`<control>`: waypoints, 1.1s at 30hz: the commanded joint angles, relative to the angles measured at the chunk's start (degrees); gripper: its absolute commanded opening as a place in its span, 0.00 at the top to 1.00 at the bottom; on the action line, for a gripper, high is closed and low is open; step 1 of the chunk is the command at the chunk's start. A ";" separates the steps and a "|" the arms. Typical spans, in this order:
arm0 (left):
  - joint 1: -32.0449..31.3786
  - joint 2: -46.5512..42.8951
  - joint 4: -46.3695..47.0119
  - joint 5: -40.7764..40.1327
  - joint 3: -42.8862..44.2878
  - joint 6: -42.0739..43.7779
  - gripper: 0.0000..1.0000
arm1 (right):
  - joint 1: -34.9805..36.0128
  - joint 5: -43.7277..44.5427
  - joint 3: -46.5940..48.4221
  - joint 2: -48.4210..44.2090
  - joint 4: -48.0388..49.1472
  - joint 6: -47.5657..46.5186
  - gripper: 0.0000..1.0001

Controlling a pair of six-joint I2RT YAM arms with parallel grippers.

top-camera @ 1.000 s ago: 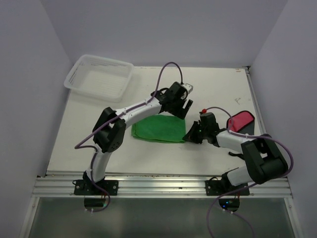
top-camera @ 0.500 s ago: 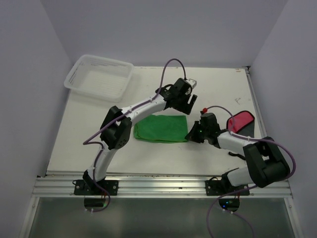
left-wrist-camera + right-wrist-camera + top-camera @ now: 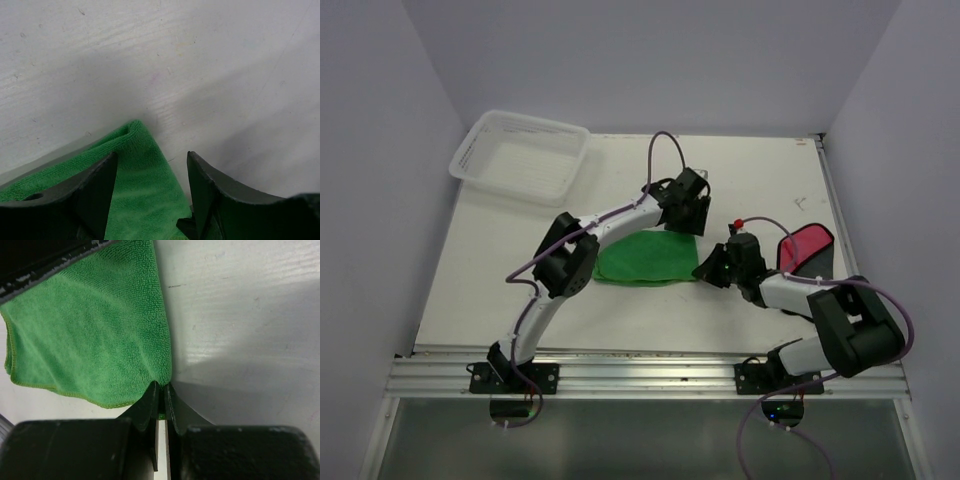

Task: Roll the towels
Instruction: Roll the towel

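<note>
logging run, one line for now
left gripper: open, astride green towel corner | right gripper: shut on green towel | red towel: aside

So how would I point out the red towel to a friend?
Start at the white table and look near its right edge, beside the right arm. The red towel lies there. It is the only red cloth; the green towel sits at the centre.

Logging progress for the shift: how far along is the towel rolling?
Nothing looks rolled yet. In hand: the green towel lies unrolled, right gripper pinching one corner, left gripper open astride another. Left: rolling it, then the red towel.
</note>
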 commanded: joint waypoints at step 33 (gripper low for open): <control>-0.83 9.09 -11.00 -14.27 7.23 -2.16 0.59 | 1.88 4.43 -2.33 -2.34 -4.34 -8.36 1.00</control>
